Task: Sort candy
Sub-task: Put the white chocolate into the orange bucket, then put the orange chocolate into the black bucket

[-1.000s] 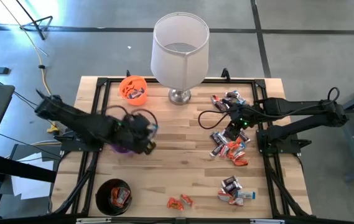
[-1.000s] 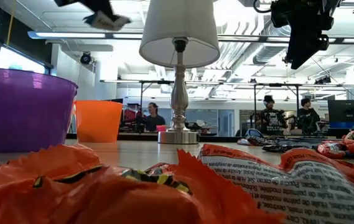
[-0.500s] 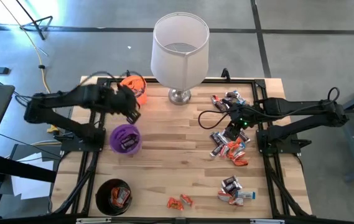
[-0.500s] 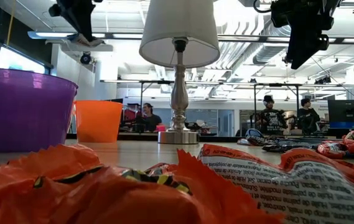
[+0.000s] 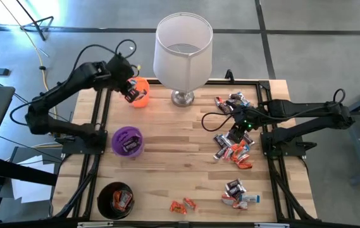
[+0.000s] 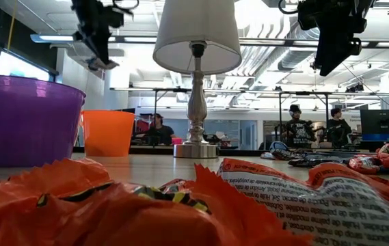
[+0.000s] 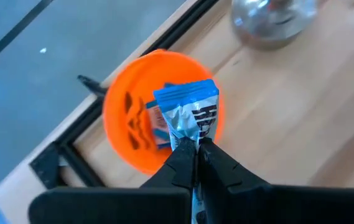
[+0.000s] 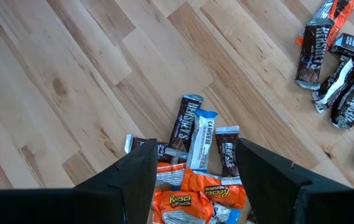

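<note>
My left gripper (image 7: 195, 148) hangs above the orange cup (image 7: 158, 112) at the table's far left (image 5: 136, 92), shut on a silver-white-blue candy (image 7: 189, 112). Other blue-white sweets lie inside that cup. My right gripper (image 8: 192, 165) is open, raised over a heap of candy (image 8: 195, 162) on the table's right side (image 5: 233, 147): dark brown, silver-blue and orange-red wrappers lying flat on the wood. The purple cup (image 5: 128, 140) holds dark sweets and the black cup (image 5: 116, 200) holds orange-red ones. My left gripper pinches the silver-white-blue candy around its middle between the two fingertips, coming from above and pointing down. The candy is lifted clear and sticks out beyond the fingers over the orange cup's mouth.
A white-shaded lamp (image 5: 182, 54) with a metal base (image 5: 182, 97) stands at the far middle. More candy lies far right (image 5: 231, 101), near right (image 5: 238, 193) and near the front edge (image 5: 183, 205). A black frame (image 5: 97, 114) edges the table. People sit in the room behind (image 6: 297, 126).
My left gripper, shut on the silver-blue candy, has swung from above the purple cup toward the table's far edge and now hangs over the orange cup. My right arm has kept still.
</note>
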{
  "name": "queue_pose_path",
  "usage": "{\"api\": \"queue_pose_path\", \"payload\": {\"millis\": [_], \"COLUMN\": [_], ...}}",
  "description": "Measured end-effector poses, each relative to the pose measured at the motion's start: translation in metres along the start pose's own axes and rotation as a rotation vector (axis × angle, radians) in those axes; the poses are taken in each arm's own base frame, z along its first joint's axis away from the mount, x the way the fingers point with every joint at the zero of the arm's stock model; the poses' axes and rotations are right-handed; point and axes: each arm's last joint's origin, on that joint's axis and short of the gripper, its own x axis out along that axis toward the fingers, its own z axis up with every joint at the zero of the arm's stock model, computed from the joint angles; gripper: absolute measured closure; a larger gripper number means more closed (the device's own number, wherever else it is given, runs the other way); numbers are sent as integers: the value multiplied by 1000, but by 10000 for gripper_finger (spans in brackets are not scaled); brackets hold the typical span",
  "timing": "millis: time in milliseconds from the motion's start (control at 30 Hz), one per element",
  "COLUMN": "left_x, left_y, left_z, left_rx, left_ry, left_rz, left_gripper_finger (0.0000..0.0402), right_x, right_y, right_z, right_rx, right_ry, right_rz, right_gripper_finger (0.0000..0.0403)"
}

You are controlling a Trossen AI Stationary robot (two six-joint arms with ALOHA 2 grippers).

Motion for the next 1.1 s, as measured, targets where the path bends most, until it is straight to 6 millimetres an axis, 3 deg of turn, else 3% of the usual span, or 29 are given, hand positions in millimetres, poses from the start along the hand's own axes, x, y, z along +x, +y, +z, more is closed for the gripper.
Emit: {"api": "queue_pose_path", "payload": {"millis": [200, 400, 667, 867, 1100], "left_x": [30, 50, 57, 47, 29], "left_y": [20, 35, 41, 7, -78], "left_z": [14, 17, 15, 5, 2], "left_rx": [76, 83, 50, -7, 259], "left_ry": [47, 111, 161, 269, 236], "left_rz": [-31, -58, -108, -489, -636], "left_gripper_finger": [398, 367, 324, 323, 324], "right_x": [0, 0, 0, 0, 0], "right_y": [0, 0, 0, 0, 0], "right_z": [0, 0, 0, 0, 0], "right_rx": [0, 0, -1, 0, -1], "right_ry": [0, 0, 0, 0, 0], "right_rz": [0, 0, 0, 0, 0], "right_gripper_finger": [192, 192, 192, 192, 192]}}
